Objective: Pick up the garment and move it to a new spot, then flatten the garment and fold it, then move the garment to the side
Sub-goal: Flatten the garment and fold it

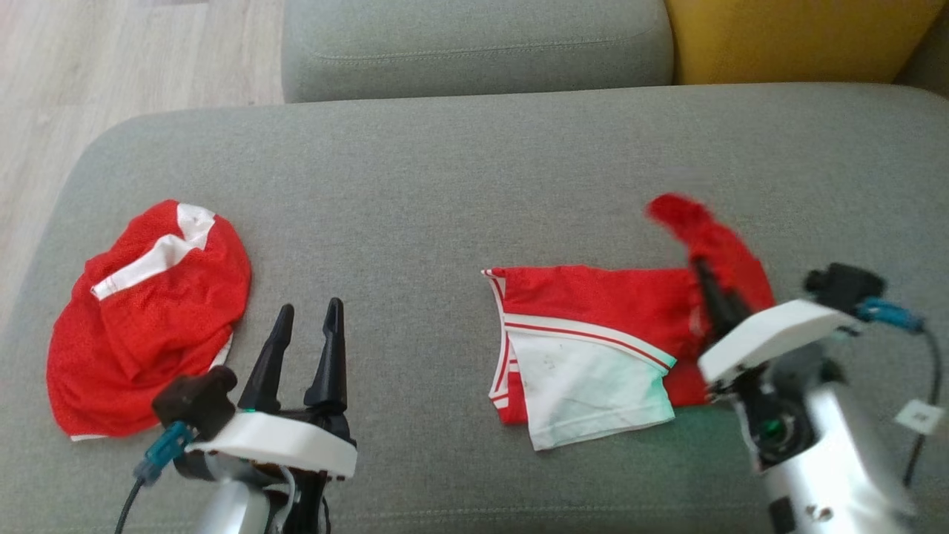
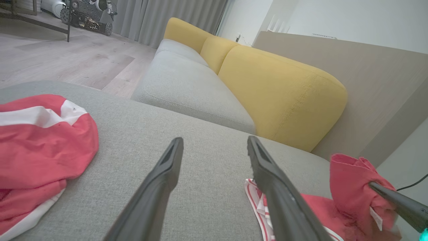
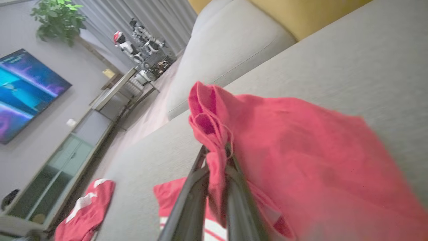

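The right gripper [image 3: 216, 157] pinched a bunched red edge of the garment [image 1: 593, 308], raised off the sofa [image 1: 445, 170]; the rest lay flat, centre-right. The left gripper [image 1: 310, 305] hung parted, empty. Such a thin pinch could slip and spoil the fold.

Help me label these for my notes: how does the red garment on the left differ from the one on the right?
The left garment lies bunched in a rounded heap; the right garment is spread mostly flat. The left garment lies free beside the open left gripper, while the right gripper pinches a raised corner of the right garment. Both are red with white trim, on the grey cushion.
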Tool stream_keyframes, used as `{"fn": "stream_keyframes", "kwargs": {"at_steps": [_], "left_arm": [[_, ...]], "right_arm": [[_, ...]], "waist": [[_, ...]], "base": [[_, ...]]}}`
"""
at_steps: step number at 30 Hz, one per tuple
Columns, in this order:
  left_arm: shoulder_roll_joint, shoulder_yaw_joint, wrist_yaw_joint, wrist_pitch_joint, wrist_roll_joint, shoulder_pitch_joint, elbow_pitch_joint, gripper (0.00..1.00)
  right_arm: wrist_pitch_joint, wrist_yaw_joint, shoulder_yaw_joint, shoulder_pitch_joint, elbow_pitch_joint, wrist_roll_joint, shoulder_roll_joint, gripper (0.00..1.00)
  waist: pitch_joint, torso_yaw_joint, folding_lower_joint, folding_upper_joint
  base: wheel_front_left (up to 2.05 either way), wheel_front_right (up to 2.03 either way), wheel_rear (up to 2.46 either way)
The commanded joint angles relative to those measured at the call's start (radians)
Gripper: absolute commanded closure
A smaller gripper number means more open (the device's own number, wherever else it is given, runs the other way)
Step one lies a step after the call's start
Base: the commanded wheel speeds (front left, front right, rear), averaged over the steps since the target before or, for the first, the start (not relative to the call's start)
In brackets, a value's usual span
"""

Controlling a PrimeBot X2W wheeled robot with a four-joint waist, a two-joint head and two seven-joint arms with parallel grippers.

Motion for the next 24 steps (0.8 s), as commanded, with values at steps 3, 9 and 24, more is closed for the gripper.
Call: {"fn": "stream_keyframes", "kwargs": {"at_steps": [3, 9, 24], "left_arm": [[0.002, 0.026, 0.002, -0.012, -0.001, -0.029, -0.029, 0.0], [0.002, 0.017, 0.001, -0.012, -0.004, -0.03, -0.029, 0.0], [0.002, 0.004, 0.004, -0.012, -0.009, -0.057, -0.019, 0.0]], "right_arm": [[-0.001, 0.007, 0.095, -0.008, -0.07, 0.073, 0.007, 1.0], [-0.035, 0.007, 0.225, 0.009, -0.081, 0.155, 0.007, 1.0], [-0.126, 0.007, 0.453, -0.039, 0.033, 0.26, 0.007, 0.0]], "waist": [[0.001, 0.006, 0.0, -0.0001], [0.016, 0.023, 0.0, -0.0001], [0.08, 0.058, 0.0, -0.0001]], "base": [[0.0, 0.0, 0.0], [0.0, 0.0, 0.0], [0.0, 0.0, 0.0]]}}
